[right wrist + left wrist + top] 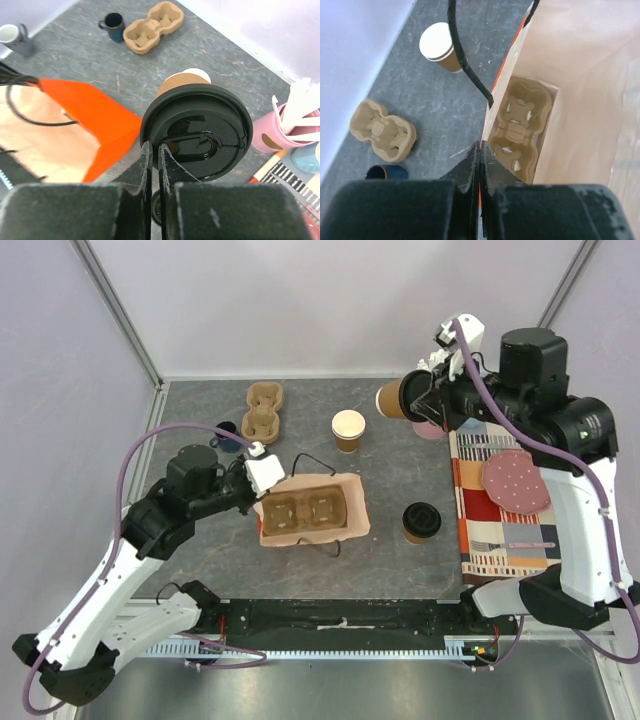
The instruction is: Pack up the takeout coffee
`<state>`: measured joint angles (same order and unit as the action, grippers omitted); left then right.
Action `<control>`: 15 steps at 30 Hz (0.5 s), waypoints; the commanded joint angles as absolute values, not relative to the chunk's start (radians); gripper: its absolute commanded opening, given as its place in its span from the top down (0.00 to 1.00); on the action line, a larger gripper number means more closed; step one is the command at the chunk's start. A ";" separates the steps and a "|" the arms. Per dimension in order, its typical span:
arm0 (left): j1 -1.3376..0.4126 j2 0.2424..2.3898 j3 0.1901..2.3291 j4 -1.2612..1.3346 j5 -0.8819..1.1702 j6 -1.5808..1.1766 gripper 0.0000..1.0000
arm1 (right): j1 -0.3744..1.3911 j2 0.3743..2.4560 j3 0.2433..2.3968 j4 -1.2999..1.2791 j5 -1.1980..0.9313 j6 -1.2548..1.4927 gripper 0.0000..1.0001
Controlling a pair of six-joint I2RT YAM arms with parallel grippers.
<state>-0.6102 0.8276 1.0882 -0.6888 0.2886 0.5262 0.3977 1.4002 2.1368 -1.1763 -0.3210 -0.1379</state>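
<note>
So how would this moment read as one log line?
left gripper: shut on bag edge | right gripper: shut on lidded cup, in air, tipped | tray: in bag | other lidded cup: on table

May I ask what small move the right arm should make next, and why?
Probably swing the right gripper toward the paper bag. It is shut on the rim of the black lid on a kraft cup, tipped sideways and well short of the bag, while the left gripper pinches the bag's edge and the carrier inside shows empty pockets.
</note>
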 commanded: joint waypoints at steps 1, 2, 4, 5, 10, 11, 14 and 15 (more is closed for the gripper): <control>-0.690 0.879 1.164 -0.568 0.106 0.517 0.98 | 0.400 1.387 2.178 -1.186 -0.467 -0.074 1.00; -0.709 0.890 1.169 -0.561 0.092 0.503 0.98 | 0.400 1.387 2.180 -1.184 -0.485 -0.051 1.00; -0.747 0.893 1.160 -0.554 0.055 0.471 0.98 | 0.414 1.390 2.172 -1.180 -0.535 -0.017 1.00; -0.753 0.900 1.161 -0.555 0.037 0.459 0.98 | 0.422 1.388 2.165 -1.169 -0.592 -0.003 1.00; -0.756 0.948 1.184 -0.560 0.031 0.394 0.98 | 0.497 1.353 2.065 -1.143 -0.653 0.041 1.00; -0.758 0.962 1.190 -0.561 0.046 0.379 0.98 | 0.497 1.351 2.057 -1.147 -0.678 0.038 1.00; -0.758 1.006 1.224 -0.571 0.078 0.341 0.98 | 0.497 1.333 2.046 -1.152 -0.713 0.031 1.00; -0.758 1.011 1.226 -0.571 0.086 0.341 0.98 | 0.497 1.328 2.045 -1.154 -0.713 0.026 1.00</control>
